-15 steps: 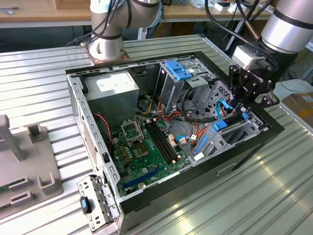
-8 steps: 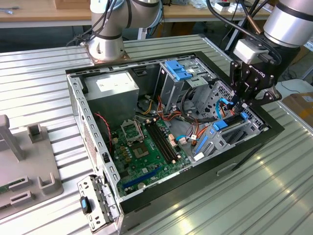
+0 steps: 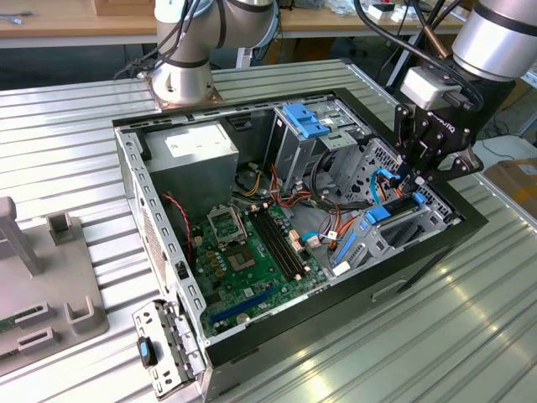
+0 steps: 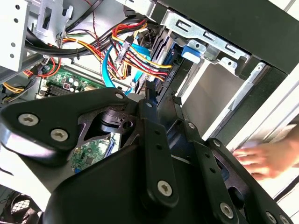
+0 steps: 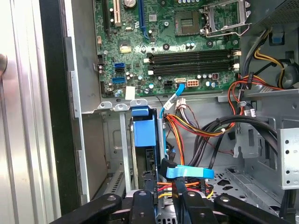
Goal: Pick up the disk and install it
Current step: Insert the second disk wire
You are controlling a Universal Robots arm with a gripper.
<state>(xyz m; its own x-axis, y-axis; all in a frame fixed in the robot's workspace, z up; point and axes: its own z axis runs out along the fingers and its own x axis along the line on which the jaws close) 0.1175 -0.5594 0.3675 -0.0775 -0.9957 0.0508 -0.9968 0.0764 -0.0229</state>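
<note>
An open computer case [image 3: 252, 353] lies on its side on the ribbed metal bench [image 3: 436, 336], its green motherboard [image 3: 252, 252] exposed. The job looks far along: the disk [image 5: 142, 133], edged by its bright blue carrier, already stands on edge in the drive cage [image 3: 403, 231] at the case's front corner, on the exterior view's right — though whether it is fully seated cannot be made out. A second blue bracket [image 3: 306, 122] tops the taller metal bay further inside the case, and a bundle of red, yellow and orange power cables [image 5: 187, 126] runs just beside the cage with a light-blue data cable [image 5: 187, 172].

The arm's black tool [image 3: 417, 178] hangs directly over the cage. In the first wrist view its fingers [image 5: 147, 186] appear drawn close together at the disk's upper edge, seemingly pinching or pressing it — the contact itself is hidden by the linkage. In the second wrist view a person's hand [image 4: 264, 156], blurred, rests outside the case wall near the cage.
</note>
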